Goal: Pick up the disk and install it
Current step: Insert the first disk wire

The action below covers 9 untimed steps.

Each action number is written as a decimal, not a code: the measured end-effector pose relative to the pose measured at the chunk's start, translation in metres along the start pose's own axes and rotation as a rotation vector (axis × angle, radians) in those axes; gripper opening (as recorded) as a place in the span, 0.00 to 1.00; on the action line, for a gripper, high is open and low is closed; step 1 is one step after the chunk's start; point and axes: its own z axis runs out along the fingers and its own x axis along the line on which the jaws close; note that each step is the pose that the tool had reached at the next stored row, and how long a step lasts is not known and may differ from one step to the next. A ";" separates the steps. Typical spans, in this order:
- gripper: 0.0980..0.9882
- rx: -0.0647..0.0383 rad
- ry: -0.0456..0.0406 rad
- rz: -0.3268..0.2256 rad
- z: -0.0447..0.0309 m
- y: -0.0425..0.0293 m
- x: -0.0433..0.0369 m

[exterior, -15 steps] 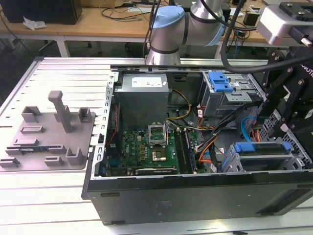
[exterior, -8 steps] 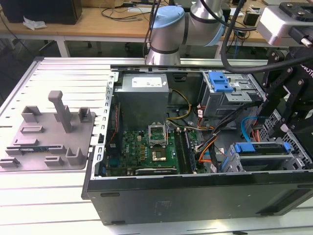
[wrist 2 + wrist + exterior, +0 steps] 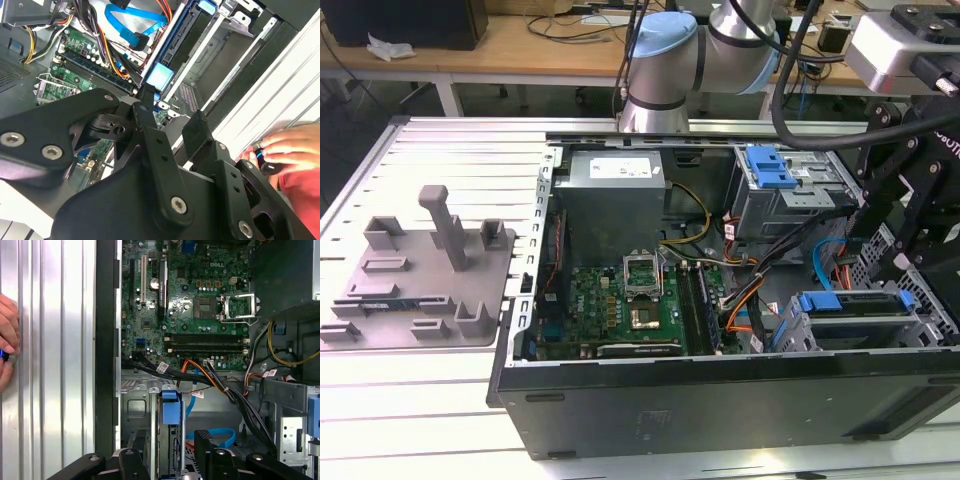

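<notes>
We find the disk (image 3: 850, 301) standing on edge in the grey drive cage (image 3: 798, 335), at the lower right of the exterior view, with its long axis running across the frame. In the first wrist view the end effector (image 3: 168, 445) straddles it. The fingers (image 3: 206, 450) are spread, one on each side of the blue carrier, with a gap on both sides. We judge the closing line crosses the disk's thin dimension.

Disk (image 3: 170, 409) in drive cage (image 3: 134, 401), under claw (image 3: 170, 439)
</notes>
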 end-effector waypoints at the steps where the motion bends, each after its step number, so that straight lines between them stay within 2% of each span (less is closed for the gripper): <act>1: 0.45 0.000 0.0000 0.000 0.0000 0.0000 0.0000; 4: 0.45 0.000 0.0003 0.000 0.0002 0.0000 -0.0010; 5: 0.45 0.000 0.0035 0.000 0.0003 0.0000 -0.0038; 8: 0.45 0.000 0.0184 0.000 0.0006 -0.0001 -0.0159; 9: 0.45 0.000 0.0329 0.000 0.0007 -0.0002 -0.0236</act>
